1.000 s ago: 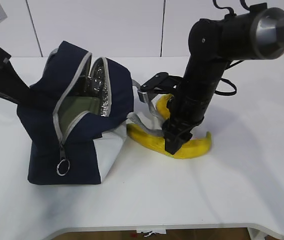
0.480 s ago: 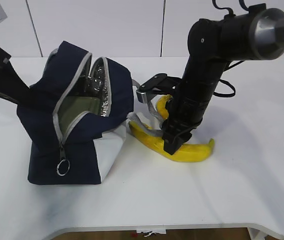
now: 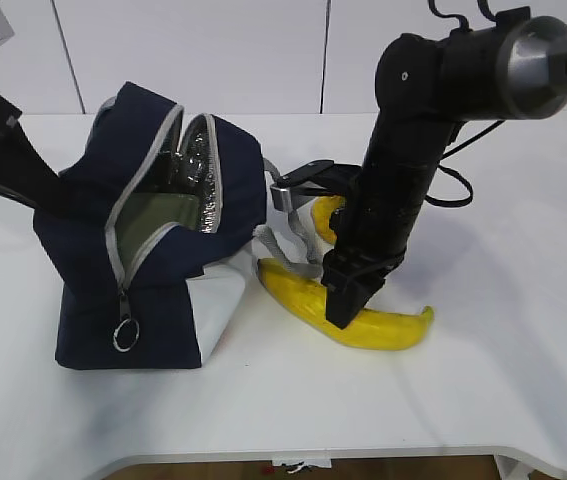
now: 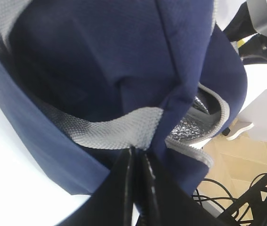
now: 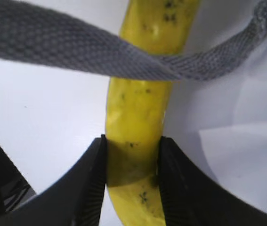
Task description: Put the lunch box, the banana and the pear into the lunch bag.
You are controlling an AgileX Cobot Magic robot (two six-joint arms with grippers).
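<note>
Banana [image 5: 135, 117] sits gripped crosswise between your right gripper [image 5: 132, 162] fingers, strap [image 5: 76, 49] draped over it, bag [image 3: 153, 240] waiting left, left gripper [image 4: 137, 165] pinching its rim.

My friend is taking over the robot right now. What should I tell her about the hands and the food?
Left hand: shut on the rim of the lunch bag, holding its zipper mouth open.
Right hand: fingers against both sides of the banana, which lies on the table right of the bag. A grey handle strap lies across the banana.
Done: the lunch box, green lid showing, is inside the bag.
Left: banana into the bag, then the pear, partly hidden behind the right arm.
</note>
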